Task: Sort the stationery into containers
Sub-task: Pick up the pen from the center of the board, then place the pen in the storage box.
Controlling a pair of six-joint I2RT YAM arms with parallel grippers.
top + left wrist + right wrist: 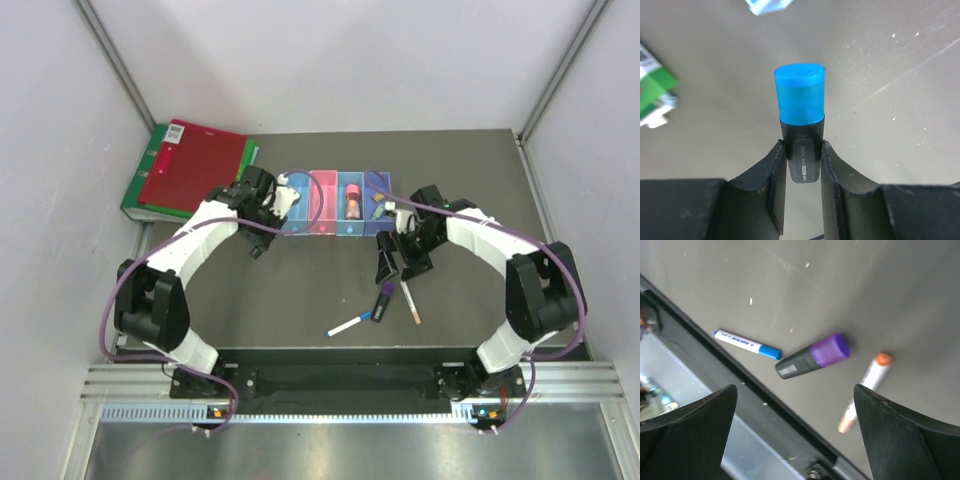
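My left gripper [802, 150] is shut on the black body of a blue-capped highlighter [800, 97], which it holds above the table. In the top view the left gripper [283, 203] is at the left end of the row of containers [322, 230]. The third bin holds a pink-capped brown bottle [353, 203]. My right gripper [400, 262] [795, 390] hangs open and empty over the loose stationery. Below it lie a purple-black highlighter [815, 357] [382, 300], a white blue-capped pen [747, 344] [350, 325] and a thin pinkish pen [862, 392] [411, 302].
A red binder [190, 165] lies on a green binder [135, 205] at the back left, close to my left arm. A black rail [340, 365] runs along the near table edge, just below the loose pens.
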